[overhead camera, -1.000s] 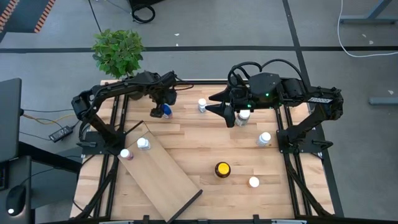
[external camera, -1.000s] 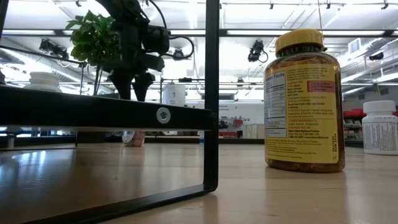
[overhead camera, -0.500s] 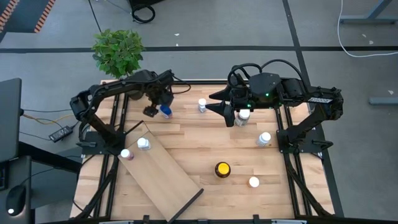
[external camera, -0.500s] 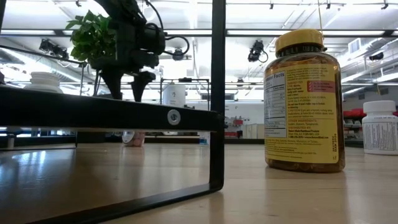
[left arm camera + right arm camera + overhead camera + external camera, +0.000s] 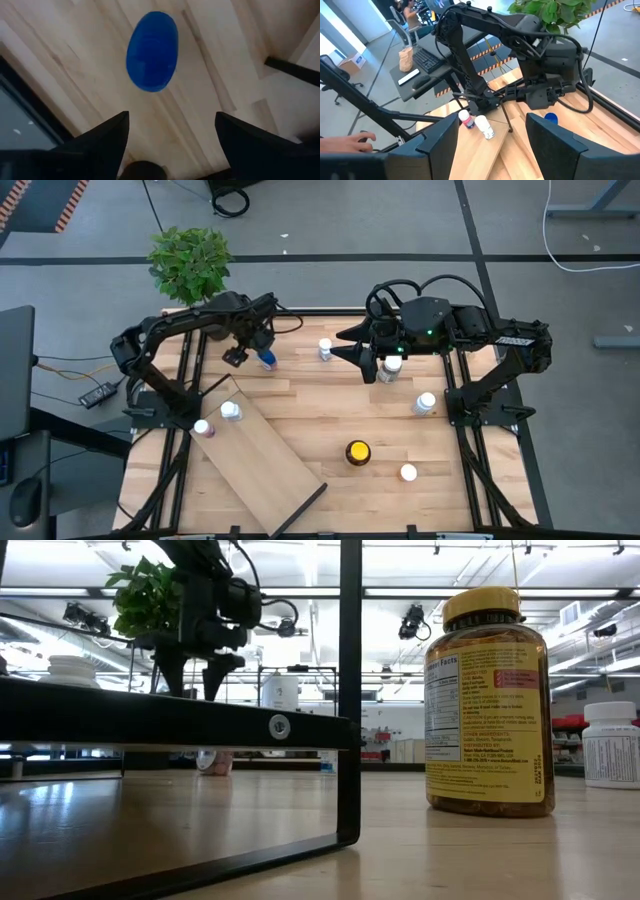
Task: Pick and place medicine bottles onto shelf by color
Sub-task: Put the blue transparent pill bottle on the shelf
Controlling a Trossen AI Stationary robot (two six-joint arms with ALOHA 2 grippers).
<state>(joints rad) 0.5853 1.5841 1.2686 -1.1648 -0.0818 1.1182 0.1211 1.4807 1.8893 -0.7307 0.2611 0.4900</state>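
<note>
A: On the slatted wooden table (image 5: pixel 330 395), what lies where?

B: The pale shelf board (image 5: pixel 262 455) lies slanted at the left front. Two white-capped bottles (image 5: pixel 231 411) stand at its far end, one of them pinkish (image 5: pixel 203 428). The amber bottle with the yellow cap (image 5: pixel 357 452) stands near the front centre, with a white bottle (image 5: pixel 408 473) to its right. Another white bottle (image 5: pixel 426 402) stands at the right edge and one (image 5: pixel 325 349) at the far centre. The blue-capped bottle (image 5: pixel 267 358) stands at the far left.

A: And the room?

B: Grey floor surrounds the table, and a potted plant (image 5: pixel 190 262) stands by its far left corner. In the low view, ceiling lights and shelving show behind the amber bottle. The right wrist view shows a desk with a keyboard (image 5: pixel 426 60) and a person's hand (image 5: pixel 357 140) at the edge.

A: State of the left gripper (image 5: pixel 247 356)?

B: It hangs over the far left of the table with its jaws spread, holding nothing. The blue cap shows ahead of its fingers (image 5: pixel 107 137) in the left wrist view, apart from them.

A: The right gripper (image 5: pixel 365 367)?

B: It hovers at the far centre, high above the table. Its fingers (image 5: pixel 440 142) stand apart with nothing between them.
</note>
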